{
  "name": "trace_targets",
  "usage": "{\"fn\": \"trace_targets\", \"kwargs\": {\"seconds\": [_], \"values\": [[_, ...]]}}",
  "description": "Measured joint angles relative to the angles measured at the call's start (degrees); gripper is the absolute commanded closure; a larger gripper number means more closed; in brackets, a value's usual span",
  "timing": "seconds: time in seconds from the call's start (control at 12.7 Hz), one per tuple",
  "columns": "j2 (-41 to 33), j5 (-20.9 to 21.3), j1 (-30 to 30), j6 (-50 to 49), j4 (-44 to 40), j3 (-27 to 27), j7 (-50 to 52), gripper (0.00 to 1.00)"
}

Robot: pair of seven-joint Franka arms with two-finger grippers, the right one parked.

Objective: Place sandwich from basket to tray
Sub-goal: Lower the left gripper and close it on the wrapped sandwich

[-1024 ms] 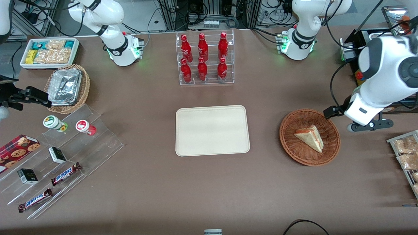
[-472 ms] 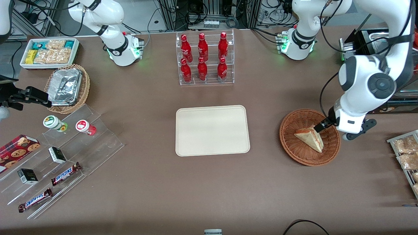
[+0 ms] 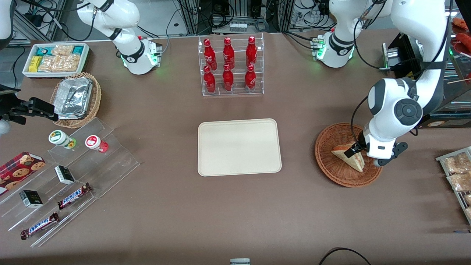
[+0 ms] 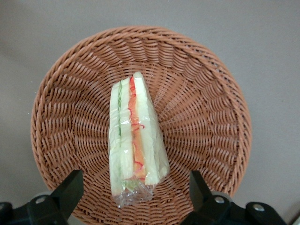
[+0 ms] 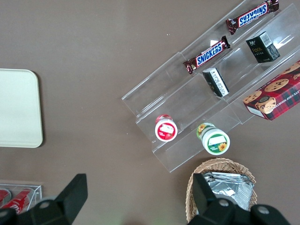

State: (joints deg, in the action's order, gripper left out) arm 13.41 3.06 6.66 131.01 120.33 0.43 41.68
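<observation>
Sandwich [image 4: 135,145] lies wrapped in the basket [image 4: 201,93], directly under the gripper [image 4: 133,197], filling edge facing up at it. Gripper fingers [image 4: 70,190] are spread wide, one on each side of the sandwich's thick end, nothing pinched yet. Probably lined up this way so the fingers can close across the bread faces, not the soft filling. In the front view the gripper [image 3: 358,151] hangs low over the sandwich [image 3: 349,157] inside the basket [image 3: 331,173], with the arm's wrist covering the part of the basket toward the working arm's end. Tray [image 3: 239,147] sits well away from the gripper toward the parked arm's end, bare. Versus a second ago: the gripper was outside the basket rim, higher; it has since swung in over the sandwich and dropped. Sandwich and basket unmoved.
</observation>
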Motion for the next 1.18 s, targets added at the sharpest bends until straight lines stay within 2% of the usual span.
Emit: {"fn": "trace_targets", "kwargs": {"seconds": [0.39, 0.55, 0.63, 0.71, 0.87, 0.94, 1.18], "values": [[0.63, 0.00, -0.01, 5.53, 4.05, 0.23, 0.99, 0.00], [0.65, 0.00, -0.01, 6.54, 4.82, 0.24, 1.39, 0.09], [0.75, 0.00, -0.01, 6.72, 4.94, 0.24, 1.46, 0.23], [0.96, 0.00, -0.01, 7.02, 5.01, 0.24, 1.55, 0.51], [1.50, 0.00, -0.02, 7.76, 5.05, 0.25, 1.63, 0.91], [1.64, 0.00, -0.04, 7.85, 5.05, 0.28, 1.67, 1.00], [1.65, 0.00, -0.06, 7.68, 4.37, 0.36, 1.68, 1.00]]}}
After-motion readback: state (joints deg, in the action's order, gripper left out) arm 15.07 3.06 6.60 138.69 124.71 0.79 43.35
